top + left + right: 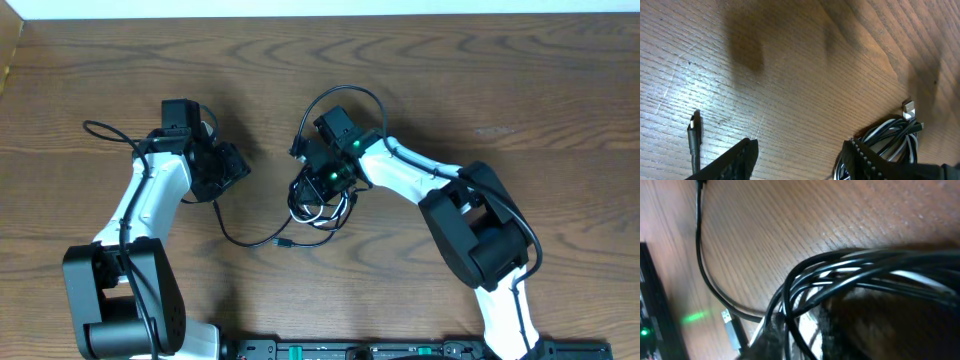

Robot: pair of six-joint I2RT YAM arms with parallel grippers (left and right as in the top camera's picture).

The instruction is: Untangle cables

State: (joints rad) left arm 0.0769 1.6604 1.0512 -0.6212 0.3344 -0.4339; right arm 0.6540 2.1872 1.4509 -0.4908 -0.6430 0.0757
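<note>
- Black cable (pixel 240 236) and white cable (pixel 918 276) lie knotted in 1 tangle (pixel 322 206) directly under the right gripper (pixel 312 188). Whether its fingers are clamped on the loops I cannot tell, as blur hides them.
- Left gripper (pixel 801 146) hangs released, its 2 fingers spread with nothing between. A black plug (pixel 694 125) lies just outside 1 finger, the tangle outside the other.
- Best next, I judge: pin the bundle with the right gripper and pinch the free black tail near its plug with the left. Draw it slowly away, low over the wooden table (pixel 480 70), stopping if any loops tighten.
</note>
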